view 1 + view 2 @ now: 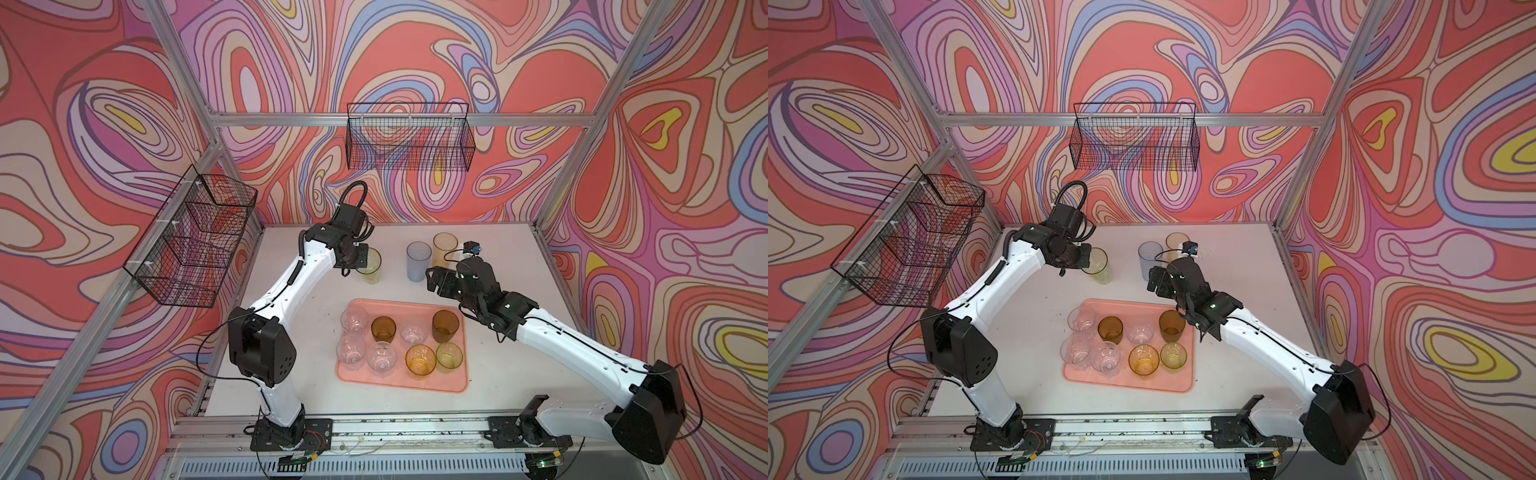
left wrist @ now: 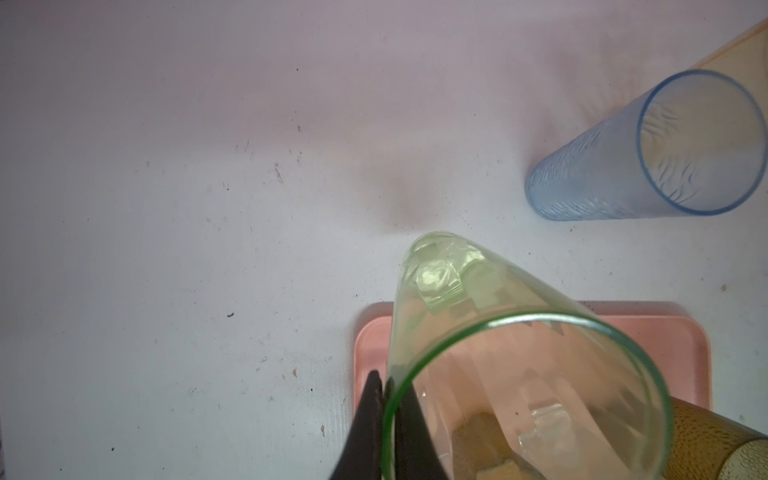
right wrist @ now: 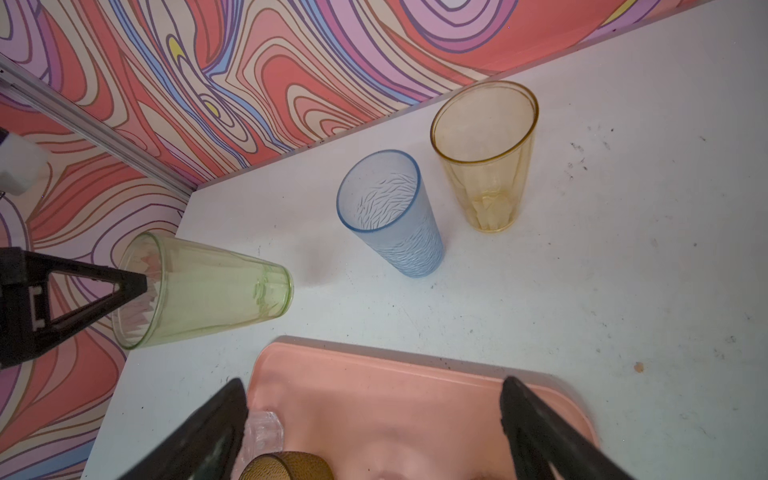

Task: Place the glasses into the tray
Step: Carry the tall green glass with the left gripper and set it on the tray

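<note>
Behind the tray (image 1: pixel 399 383), left pincer (image 2: pixel 384 386) nips a tall, translucent yellow-green tumbler (image 3: pixel 208 291) by its rim; right pincer (image 3: pixel 372 381) gapes empty.

loc: robot lab test cell | evid: alu-profile frame (image 1: pixel 291 120) w/ swirl-print walls (image 1: pixel 104 124) | L arm (image 1: pixel 286 286) + R arm (image 1: pixel 582 338) bolted to front rail (image 1: pixel 415 428) | white table (image 1: pixel 519 374) | side wire basket (image 1: pixel 191 241) + back wire basket (image 1: pixel 409 137) hung on frame

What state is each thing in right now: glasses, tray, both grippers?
tray: flat on table, partly filled
eight short glasses: upright in tray
yellow glass: upright, outside tray, rim pinched
blue-grey glass: upright on table, free
orange glass: upright on table, free
left gripper: shut on yellow glass
right gripper: open, holding nothing
</note>
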